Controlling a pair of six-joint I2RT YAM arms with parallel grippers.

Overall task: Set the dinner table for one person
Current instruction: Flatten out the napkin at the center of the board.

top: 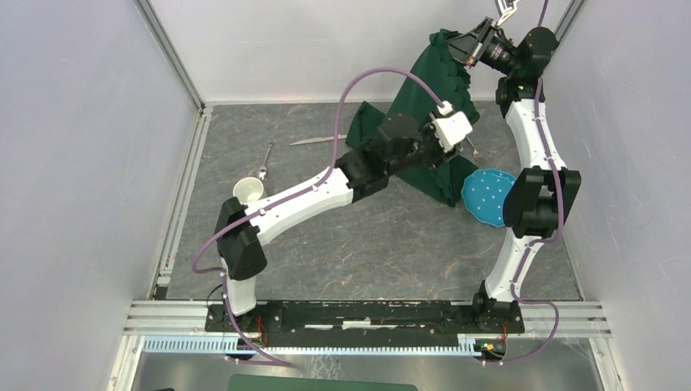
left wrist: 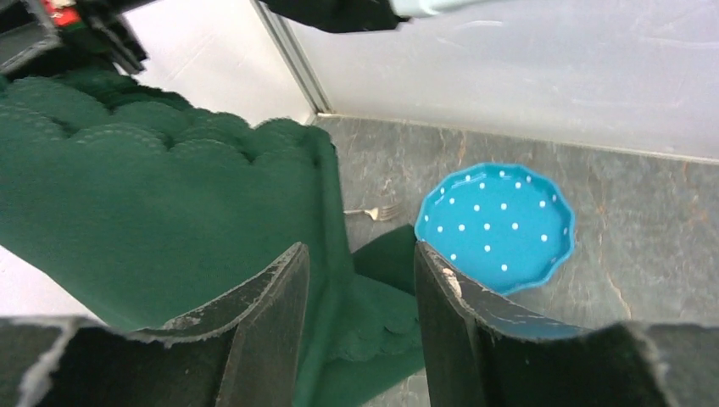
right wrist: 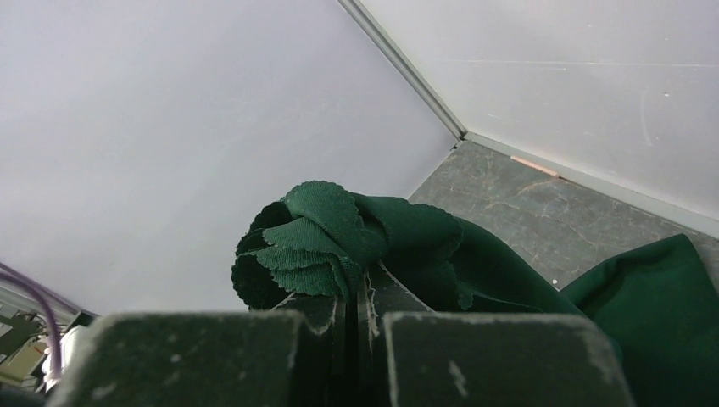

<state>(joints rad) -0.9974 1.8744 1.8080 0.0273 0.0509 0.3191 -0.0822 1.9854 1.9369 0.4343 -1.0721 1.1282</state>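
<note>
Right wrist view has my right gripper pinched shut on the scalloped edge of the cloth, while my left gripper stands apart beside it, holding nothing.

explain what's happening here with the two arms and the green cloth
The right gripper is shut on the bunched edge of the dark green scallop-edged cloth, holding that end above the dark-grey stone-look table. The left gripper is open beside the hanging cloth. A blue white-dotted plate, metal fork, knife, spoon and white cup sit scattered on the table.
</note>
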